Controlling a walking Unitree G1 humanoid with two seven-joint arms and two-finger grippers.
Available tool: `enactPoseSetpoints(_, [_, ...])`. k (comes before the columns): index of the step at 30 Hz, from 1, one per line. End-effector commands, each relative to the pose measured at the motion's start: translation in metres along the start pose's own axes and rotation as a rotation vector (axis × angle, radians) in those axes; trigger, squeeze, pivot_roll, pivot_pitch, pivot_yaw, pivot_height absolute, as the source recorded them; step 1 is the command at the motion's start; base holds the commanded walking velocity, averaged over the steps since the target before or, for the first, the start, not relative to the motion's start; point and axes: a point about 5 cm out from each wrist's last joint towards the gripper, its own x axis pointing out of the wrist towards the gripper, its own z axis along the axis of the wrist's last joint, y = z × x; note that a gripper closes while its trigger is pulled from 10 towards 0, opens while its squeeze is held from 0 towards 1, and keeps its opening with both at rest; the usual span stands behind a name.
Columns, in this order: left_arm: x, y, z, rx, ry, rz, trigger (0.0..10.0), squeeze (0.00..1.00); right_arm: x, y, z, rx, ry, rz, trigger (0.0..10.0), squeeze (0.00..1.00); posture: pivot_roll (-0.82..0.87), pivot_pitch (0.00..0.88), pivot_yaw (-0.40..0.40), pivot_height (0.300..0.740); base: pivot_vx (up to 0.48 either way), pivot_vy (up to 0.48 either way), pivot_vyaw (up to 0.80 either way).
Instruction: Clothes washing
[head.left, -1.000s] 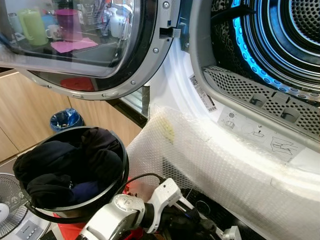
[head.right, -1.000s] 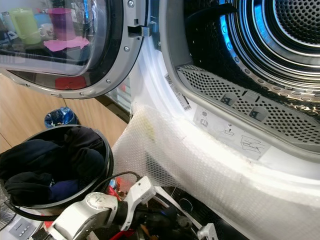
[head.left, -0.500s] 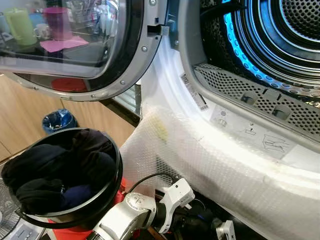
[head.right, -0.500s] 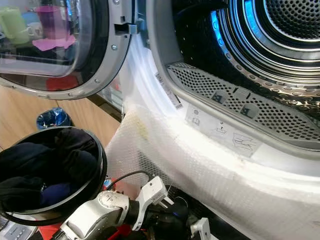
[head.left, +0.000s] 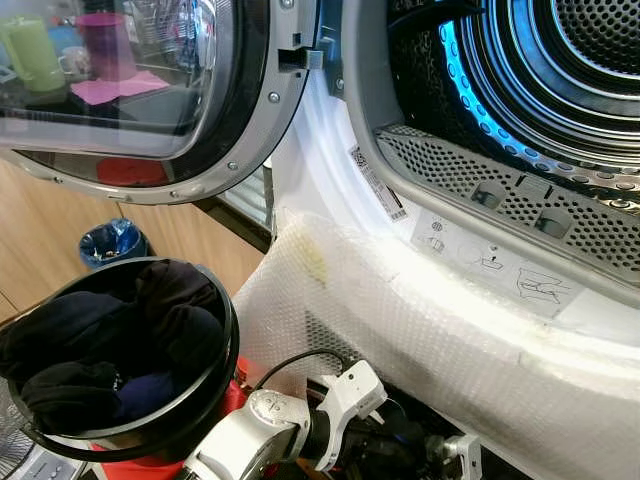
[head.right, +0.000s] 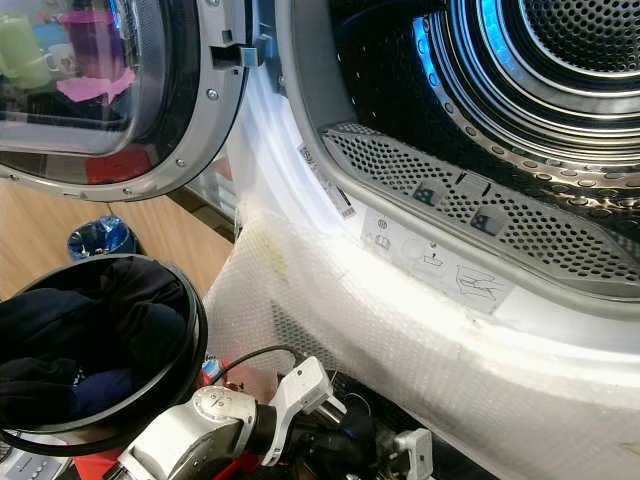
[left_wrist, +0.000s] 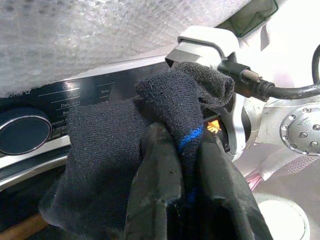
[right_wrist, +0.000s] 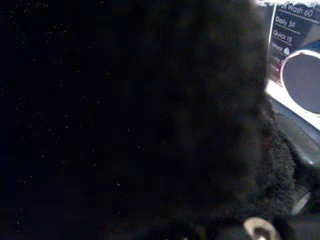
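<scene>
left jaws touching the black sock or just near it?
Touching. The left wrist view shows the left gripper jaws closed on the black sock, its blue-striped fold pinched between them.

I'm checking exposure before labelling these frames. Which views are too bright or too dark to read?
Left eye view: the white bubble-wrap sheet below the drum opening is blown out by glare; the round glass door carries reflections. Right wrist view: nearly black, dark fabric up close. Left wrist view: evenly lit, black knitted cloth sharp.
</scene>
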Motion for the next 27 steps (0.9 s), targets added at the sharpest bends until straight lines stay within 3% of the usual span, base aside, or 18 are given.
enactPoseSetpoints(1, [0.0005, -0.0018, 0.0006, 0.010, 0.011, 0.001, 0.0, 0.00, -0.0040, -0.0003, -0.0013, 0.001, 0.016, 0.011, 0.0, 0.00, 0.35, 0.135, -0.094, 0.740, 0.000, 0.000, 0.00])
enactPoseSetpoints(27, [-0.0021, 0.0012, -0.0054, -0.009, 0.006, 0.075, 0.0, 0.00, 0.0036, 0.0052, -0.0109, -0.009, 0.137, 0.074, 0.0, 0.00, 0.37, 0.096, -0.103, 0.740, 0.000, 0.000, 0.00])
